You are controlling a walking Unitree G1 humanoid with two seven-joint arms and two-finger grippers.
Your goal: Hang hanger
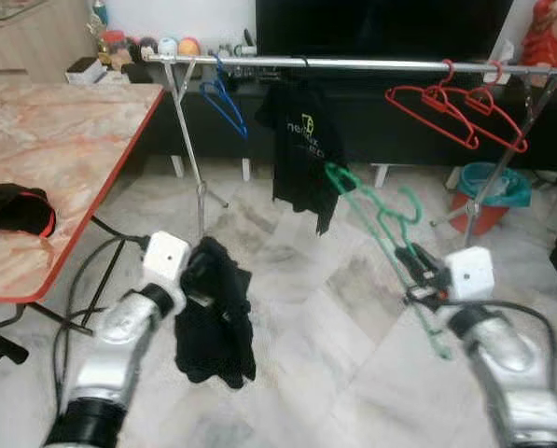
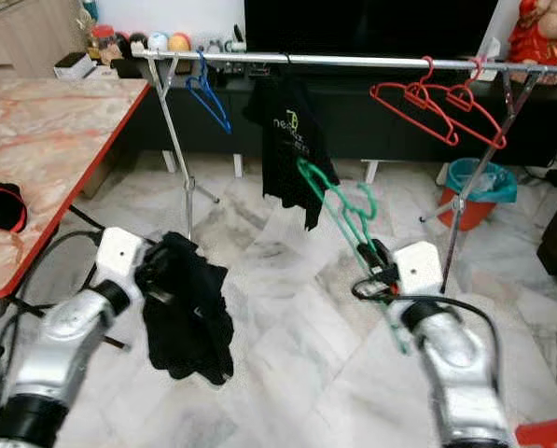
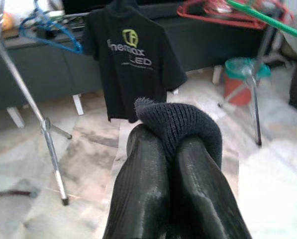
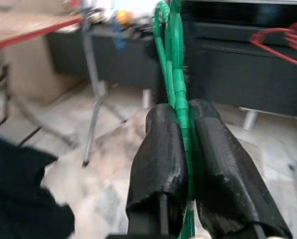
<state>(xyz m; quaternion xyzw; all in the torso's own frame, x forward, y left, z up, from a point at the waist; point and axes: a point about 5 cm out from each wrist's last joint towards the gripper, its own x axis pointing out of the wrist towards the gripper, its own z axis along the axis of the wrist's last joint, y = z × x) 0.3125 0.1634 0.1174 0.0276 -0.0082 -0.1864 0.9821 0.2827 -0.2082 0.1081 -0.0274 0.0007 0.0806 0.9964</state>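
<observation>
Green plastic hanger [image 1: 376,217] is pinched between the jaws of the right gripper [image 4: 180,149], held low in front of the silver clothes rail [image 1: 371,63]. The left gripper [image 3: 170,149] has its jaws clamped on a dark knitted garment [image 1: 215,313] dangling above the marble floor [image 1: 306,280].
</observation>
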